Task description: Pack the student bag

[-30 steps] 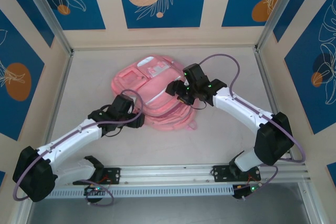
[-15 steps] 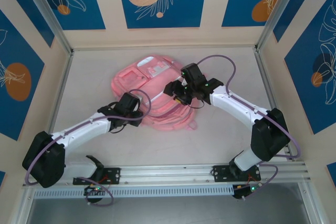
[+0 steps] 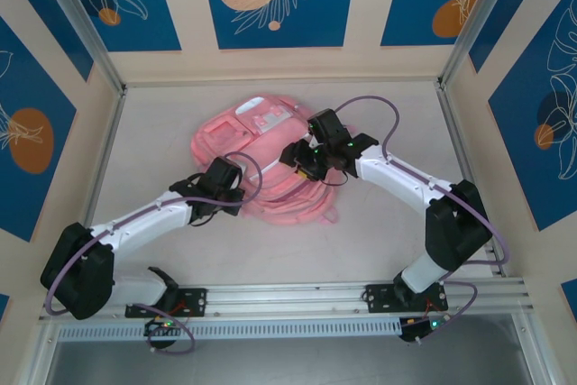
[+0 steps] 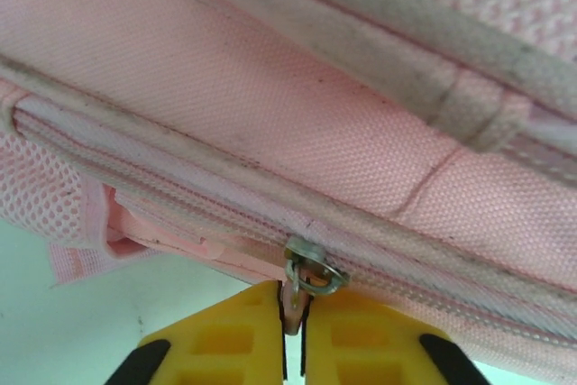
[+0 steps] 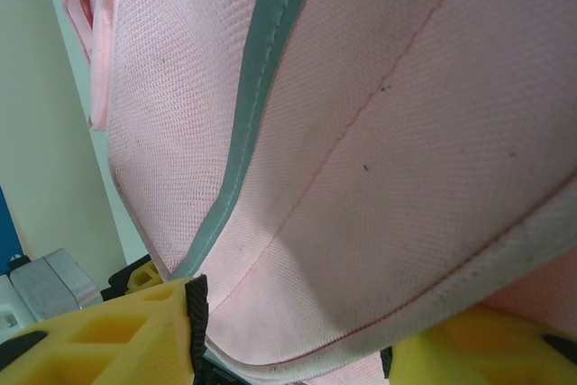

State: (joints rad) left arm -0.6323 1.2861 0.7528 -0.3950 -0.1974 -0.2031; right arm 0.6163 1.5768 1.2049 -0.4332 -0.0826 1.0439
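Where it lies flat on the pale table (image 3: pixel 388 114), toward the far side and between the two arms, the student bag (image 3: pixel 261 164) has a zip pull (image 4: pixel 306 270) hanging from its near-left edge. The left gripper (image 4: pixel 293 335) has its jaws pinched together on that pull's tab. At the bag's right side, the right gripper (image 5: pixel 293 349) straddles a fold of pink fabric with its jaws standing apart. Whether they press it, I cannot tell.

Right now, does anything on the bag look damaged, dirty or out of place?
Only grime: the student bag has grey smudges along its pale trim and dark specks on the fabric. No tear or spill is visible. The left gripper is shut on the zip pull.
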